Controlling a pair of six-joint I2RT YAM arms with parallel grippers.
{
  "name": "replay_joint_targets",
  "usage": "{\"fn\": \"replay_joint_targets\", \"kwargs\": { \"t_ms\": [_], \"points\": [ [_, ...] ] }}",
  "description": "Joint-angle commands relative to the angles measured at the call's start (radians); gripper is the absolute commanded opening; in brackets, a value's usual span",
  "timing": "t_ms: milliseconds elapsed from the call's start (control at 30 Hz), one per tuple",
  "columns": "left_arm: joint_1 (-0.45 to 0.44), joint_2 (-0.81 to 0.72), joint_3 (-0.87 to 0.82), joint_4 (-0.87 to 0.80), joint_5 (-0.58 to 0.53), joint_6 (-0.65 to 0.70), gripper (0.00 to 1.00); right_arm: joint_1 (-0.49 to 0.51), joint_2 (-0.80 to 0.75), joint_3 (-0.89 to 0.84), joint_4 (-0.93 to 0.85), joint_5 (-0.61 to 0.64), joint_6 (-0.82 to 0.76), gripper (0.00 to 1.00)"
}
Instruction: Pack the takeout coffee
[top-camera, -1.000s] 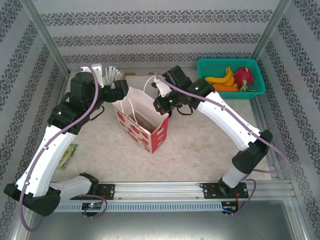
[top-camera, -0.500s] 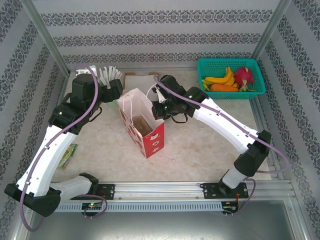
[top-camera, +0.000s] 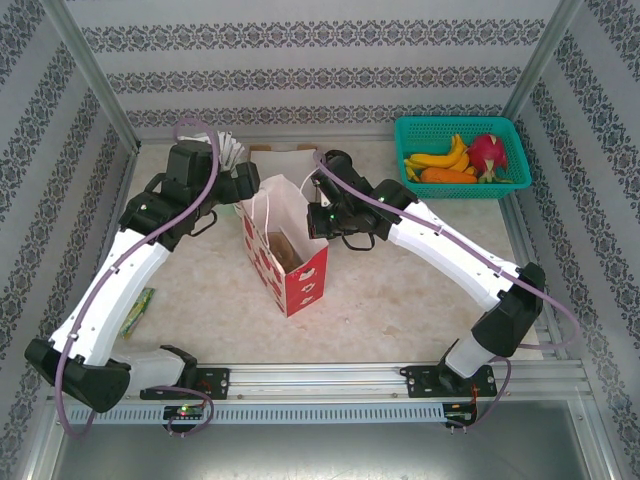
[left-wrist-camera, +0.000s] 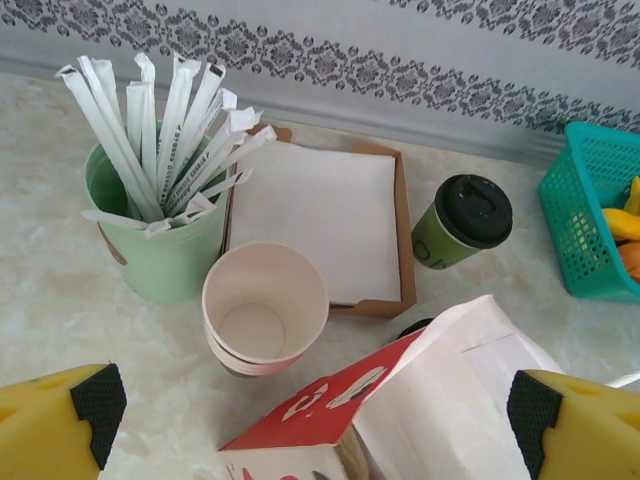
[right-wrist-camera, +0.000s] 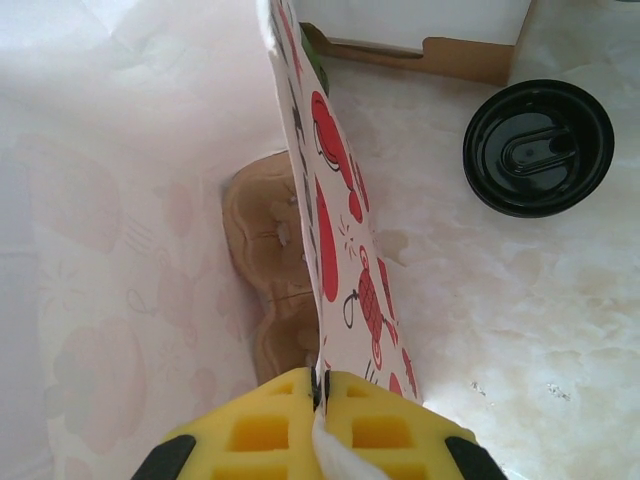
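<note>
The olive-green paper coffee cup with round black plastic lid (left-wrist-camera: 462, 222) stands upright on the bench (left-wrist-camera: 60, 290), at 3 o'clock of a brown cardboard tray of white napkins (left-wrist-camera: 320, 215). At the cup's 6 o'clock, the right hand (right-wrist-camera: 320, 385) is clamped on the wall of the red-and-white paper bag (left-wrist-camera: 440, 380); the left hand (left-wrist-camera: 315, 410) hangs wide open.

Takeout coffee (left-wrist-camera: 462, 222) stands right of napkin tray (left-wrist-camera: 402, 240), behind bag (left-wrist-camera: 450, 390).
</note>
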Motion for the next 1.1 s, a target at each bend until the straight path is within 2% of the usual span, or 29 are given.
{"fn": "replay_joint_targets", "kwargs": {
  "t_ms": [0, 300, 567, 867, 900, 933, 1067],
  "points": [
    [0.012, 0.04, 0.048, -0.057, 0.02, -0.006, 1.0, 0.018, -0.053, -0.031, 0.003, 0.061, 0.036, 0.07],
    [0.012, 0.111, 0.051, -0.018, 0.206, -0.016, 1.0, 0.036, -0.076, -0.044, -0.004, 0.095, 0.052, 0.1],
    [0.011, 0.107, 0.054, -0.008, 0.168, -0.025, 1.0, 0.03, -0.113, -0.042, -0.01, 0.077, -0.034, 0.5],
    [0.012, 0.044, 0.003, 0.038, 0.073, -0.055, 1.0, -0.057, -0.237, -0.004, 0.005, 0.035, -0.223, 0.76],
    [0.012, 0.036, -0.005, 0.048, 0.063, -0.059, 1.0, -0.071, -0.256, -0.006, 0.021, 0.037, -0.235, 0.82],
    [0.012, 0.028, -0.012, 0.055, 0.054, -0.062, 1.0, -0.085, -0.27, -0.008, 0.038, 0.033, -0.243, 0.97],
    [0.012, 0.011, -0.035, 0.078, 0.017, -0.081, 1.0, -0.163, -0.308, -0.027, 0.139, 0.021, -0.24, 0.98]
  ]
}}
